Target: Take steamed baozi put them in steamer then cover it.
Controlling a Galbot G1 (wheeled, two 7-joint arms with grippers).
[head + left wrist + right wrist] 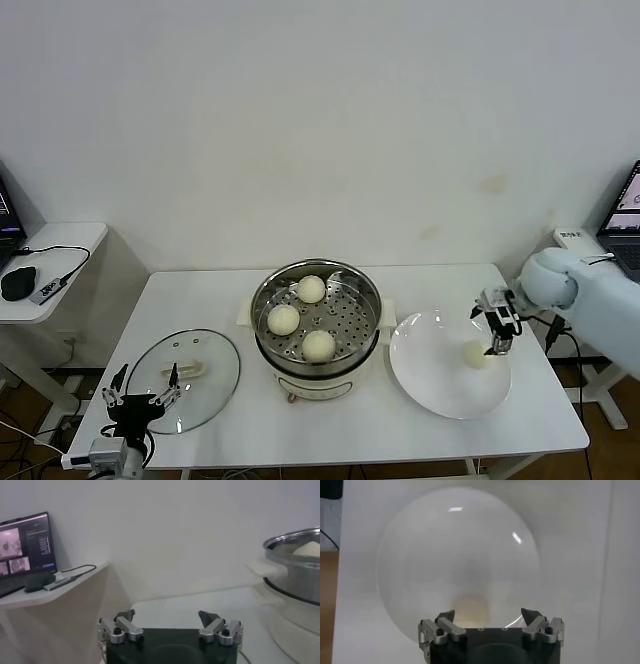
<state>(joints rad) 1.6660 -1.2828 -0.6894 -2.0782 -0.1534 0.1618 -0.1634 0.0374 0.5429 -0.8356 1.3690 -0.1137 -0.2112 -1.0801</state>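
white table [200, 300], wall behind it. steamer [316, 318] sits mid-table: round shiny steel pot, perforated tray inside, cream-white base with a side handle showing toward the robot's left. three steamed baozi in the tray, each smooth, round, cream-white, no folds visible: one at the back [311, 289], one toward the left [283, 319], one at the front [318, 345]. they sit apart from each other, not touching.

fourth bun [474, 355] lies on the flat white plate [430, 380], just beside the steamer on its right side. bun sits toward the plate's right portion, pale yellowish-cream. in the right wrist view it shows as a soft pale blur [471, 607] on the plate [420, 555], lying ahead of and between the spread fingers.

right gripper [498, 330] hangs directly over that bun, pointing down, fingers [445, 617] spread wide, nothing between them. the tips do not touch the bun.

left gripper [143, 392] held high at the table's front left corner, over the near edge of the glass lid [200, 365], fingers [122, 617] parted and empty. lid lies flat on the table left of the steamer, cream handle up. left wrist view catches the steamer's steel rim [292, 560] with one bun top [309, 549] peeking above it.

side desk [60, 245] at far left carries a laptop [25, 547].
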